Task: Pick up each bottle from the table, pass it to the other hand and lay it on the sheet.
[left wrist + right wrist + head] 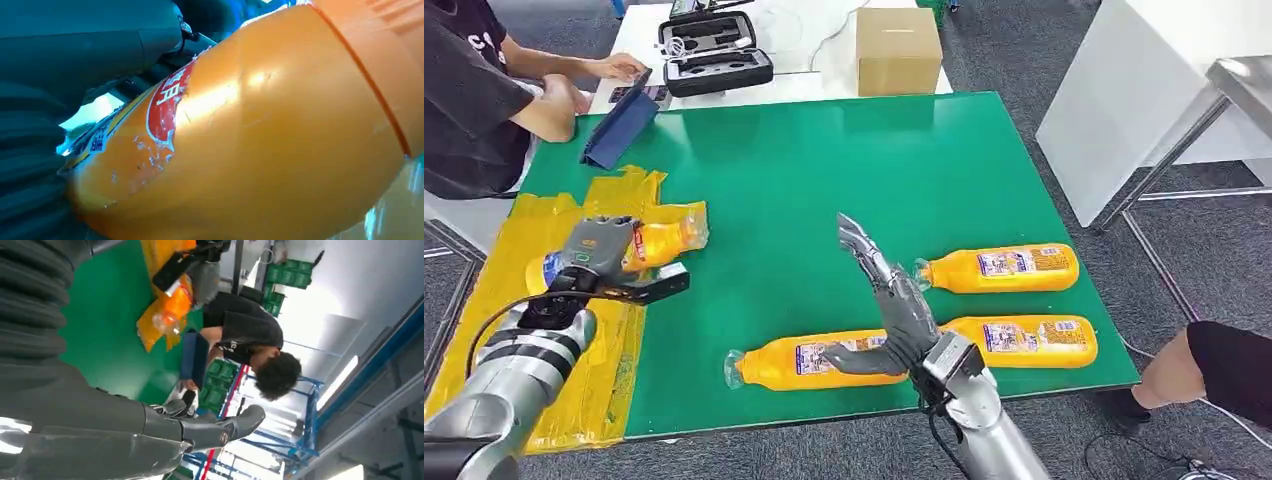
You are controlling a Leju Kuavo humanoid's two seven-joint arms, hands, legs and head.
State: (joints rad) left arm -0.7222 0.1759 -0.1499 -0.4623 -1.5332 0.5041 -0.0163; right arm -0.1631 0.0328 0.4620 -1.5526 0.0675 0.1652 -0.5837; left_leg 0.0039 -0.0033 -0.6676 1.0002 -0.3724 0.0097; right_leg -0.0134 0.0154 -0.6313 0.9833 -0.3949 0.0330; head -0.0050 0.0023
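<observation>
A green table mat (804, 190) with a yellow sheet (574, 390) along its left edge stands on grey carpet (1044, 50), a seated person (469, 100) and a cardboard box (898, 50) beyond. The left hand (599, 262) clasps an orange bottle (664, 238) over the sheet. The right hand (894, 300) hovers empty, fingers spread, above three orange bottles (1004, 268) lying on the mat.
</observation>
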